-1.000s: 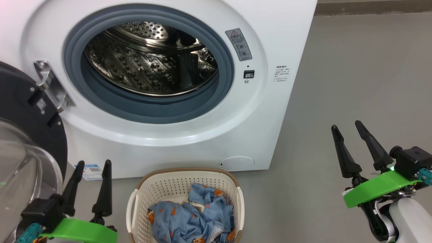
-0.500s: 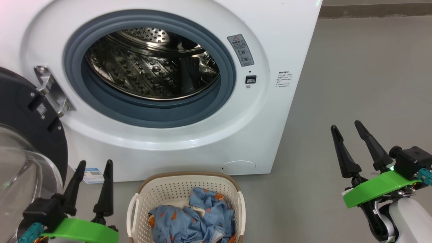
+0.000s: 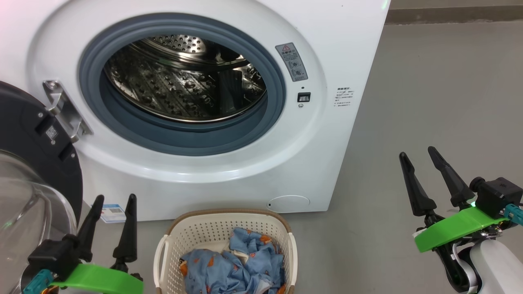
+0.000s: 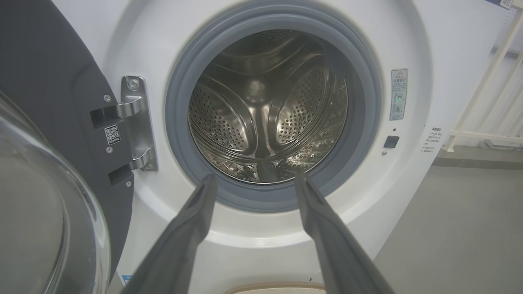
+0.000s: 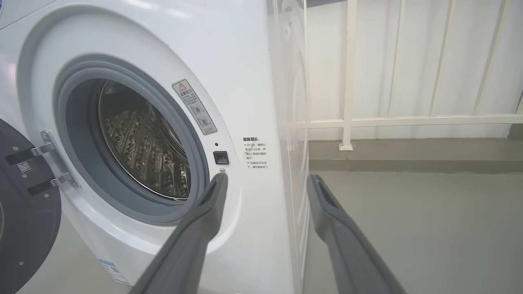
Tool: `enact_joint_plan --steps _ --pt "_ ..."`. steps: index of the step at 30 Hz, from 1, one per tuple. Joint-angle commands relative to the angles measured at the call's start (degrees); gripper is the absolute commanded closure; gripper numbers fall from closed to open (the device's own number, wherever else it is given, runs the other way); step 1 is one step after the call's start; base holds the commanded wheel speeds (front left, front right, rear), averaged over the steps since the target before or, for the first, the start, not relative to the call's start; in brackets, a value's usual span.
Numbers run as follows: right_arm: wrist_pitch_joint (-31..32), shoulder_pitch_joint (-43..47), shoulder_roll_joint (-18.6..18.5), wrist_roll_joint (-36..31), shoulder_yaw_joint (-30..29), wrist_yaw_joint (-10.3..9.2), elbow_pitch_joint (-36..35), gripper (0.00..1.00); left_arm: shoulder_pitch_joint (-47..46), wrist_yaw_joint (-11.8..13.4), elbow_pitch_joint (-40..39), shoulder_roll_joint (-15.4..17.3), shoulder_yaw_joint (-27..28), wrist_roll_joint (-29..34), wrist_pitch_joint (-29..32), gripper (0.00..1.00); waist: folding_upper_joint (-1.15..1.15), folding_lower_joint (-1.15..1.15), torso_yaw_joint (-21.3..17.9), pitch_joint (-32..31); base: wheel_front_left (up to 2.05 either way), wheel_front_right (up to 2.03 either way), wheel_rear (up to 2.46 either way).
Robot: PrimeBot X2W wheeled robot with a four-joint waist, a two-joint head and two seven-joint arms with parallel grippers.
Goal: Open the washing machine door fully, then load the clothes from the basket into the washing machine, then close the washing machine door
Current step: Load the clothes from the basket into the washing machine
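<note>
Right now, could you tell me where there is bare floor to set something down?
Bare floor lies right of the washer, between it and the right gripper. Crowded at left: door, left gripper and basket sit close.

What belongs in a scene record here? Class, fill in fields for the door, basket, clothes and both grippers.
washing machine door: stands open at the left
basket: on the floor before the washing machine
clothes: heaped inside the basket
left gripper: open, holding nothing
right gripper: open, holding nothing
</note>
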Motion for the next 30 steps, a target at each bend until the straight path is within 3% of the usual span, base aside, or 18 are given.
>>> enact_joint_plan --steps 1,15,30 --pt "-0.52 -1.32 -1.04 0.04 0.99 0.32 -1.20 0.00 -2.71 0.27 -0.73 1.36 2.04 0.26 -0.53 0.00 0.00 0.00 -0.05 0.03 0.00 0.00 0.00" --pt "-0.52 -1.59 -0.96 -0.03 0.58 0.32 -1.78 0.00 -3.95 0.49 -0.45 1.19 1.07 0.14 0.45 0.00 0.00 0.00 -0.84 2.69 0.00 0.00 0.00" --pt "-0.52 -3.30 0.78 -0.61 -1.56 0.32 -1.90 0.00 -8.93 -0.45 3.42 -0.33 -2.20 0.76 3.22 0.00 0.00 0.00 -2.41 11.67 0.00 0.00 0.00"
